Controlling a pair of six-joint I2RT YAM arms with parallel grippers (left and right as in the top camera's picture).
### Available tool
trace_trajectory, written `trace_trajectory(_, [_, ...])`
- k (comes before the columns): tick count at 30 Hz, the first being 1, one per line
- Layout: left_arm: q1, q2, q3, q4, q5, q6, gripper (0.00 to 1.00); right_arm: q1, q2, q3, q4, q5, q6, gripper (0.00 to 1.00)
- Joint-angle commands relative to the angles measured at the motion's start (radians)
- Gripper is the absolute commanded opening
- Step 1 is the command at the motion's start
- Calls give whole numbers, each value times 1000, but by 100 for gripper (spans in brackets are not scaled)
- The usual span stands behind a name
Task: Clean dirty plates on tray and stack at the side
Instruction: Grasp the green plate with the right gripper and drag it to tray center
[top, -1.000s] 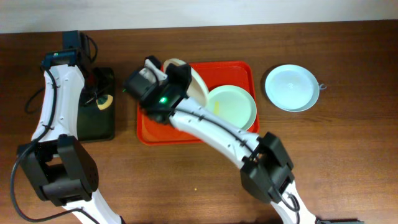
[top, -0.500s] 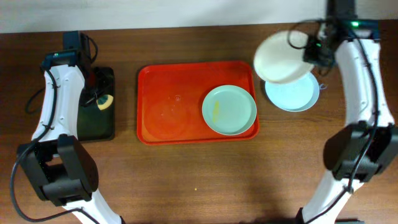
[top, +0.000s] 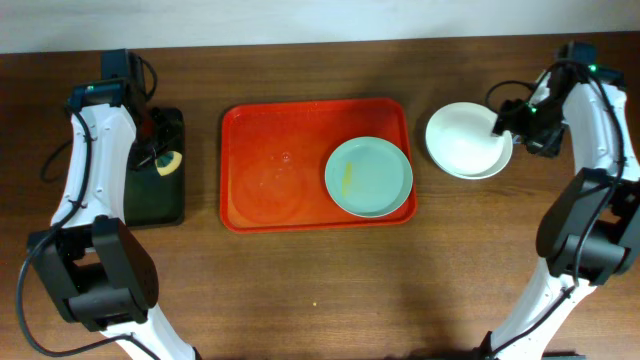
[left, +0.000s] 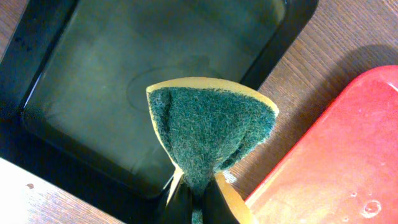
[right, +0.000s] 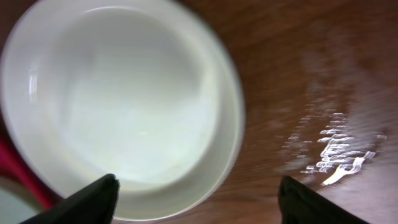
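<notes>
Though a speck overhead, green-faced sponge (left: 211, 130) clear in left pincer (left: 195, 198).

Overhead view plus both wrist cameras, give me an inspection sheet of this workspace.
Surface: brown wooden table.
Job's things: red tray holds the smeared mint plate; cream plate is stacked on the lower mint plate, right of the tray.
Clutter: black tray at left.
Grippers: left gripper shut on a green-and-yellow sponge over the black tray; right gripper open over the stack.
Cables: black cables along both arms.
Surroundings: pale wall strip along the top edge.
</notes>
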Motion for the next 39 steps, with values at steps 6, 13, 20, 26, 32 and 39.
trace_trajectory(6, [4,5,-5,1,4,-6,0,275,2,-5,-88,-277,-149,75])
trace_trajectory(13, [4,5,-5,-1,5,-6,0,489,32,-6,-87,72,-119,59])
trace_trajectory(20, [4,5,-5,-1,11,-6,0,489,102,-7,-106,19,-95,49])
trace_trajectory(26, [4,5,-5,-1,11,-6,0,488,105,-73,-87,24,-92,49])
trace_trajectory(32, [4,5,-5,0,11,-6,0,489,105,-80,-80,-75,-92,47])
trace_trajectory(39, [4,5,-5,2,11,-6,0,495,105,-30,-114,-131,-83,40])
